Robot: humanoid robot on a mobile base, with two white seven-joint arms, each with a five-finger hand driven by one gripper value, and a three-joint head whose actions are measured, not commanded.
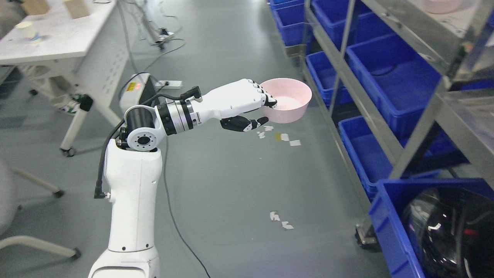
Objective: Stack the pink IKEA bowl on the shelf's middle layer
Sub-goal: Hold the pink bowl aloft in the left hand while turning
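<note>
We are reaching out with our left hand (243,102), the arm coming in from the lower left and bending at the elbow above the grey floor (216,173). The fingers (266,96) are hooking over the near rim of the pink bowl (287,100) while the thumb is pressing against its outer wall from below, so the bowl is being held in the air, upright and tilting slightly toward us. It is hanging just left of the metal shelf (386,127), level with the rows of blue bins (389,81), and touching none of them. We are also seeing a second pink bowl (442,5) sitting on a higher shelf layer at the top right edge, only partly in view. Scraps of white tape (285,137) are lying on the floor beneath the held bowl, and more are lying nearer to us. A white table (58,42) is standing at the upper left with a paper cup (27,30) on it, and a black cable (173,216) is trailing across the floor. A dark, shiny rounded object (444,227) is resting in the nearest bin at the lower right. Our right arm is not showing.
</note>
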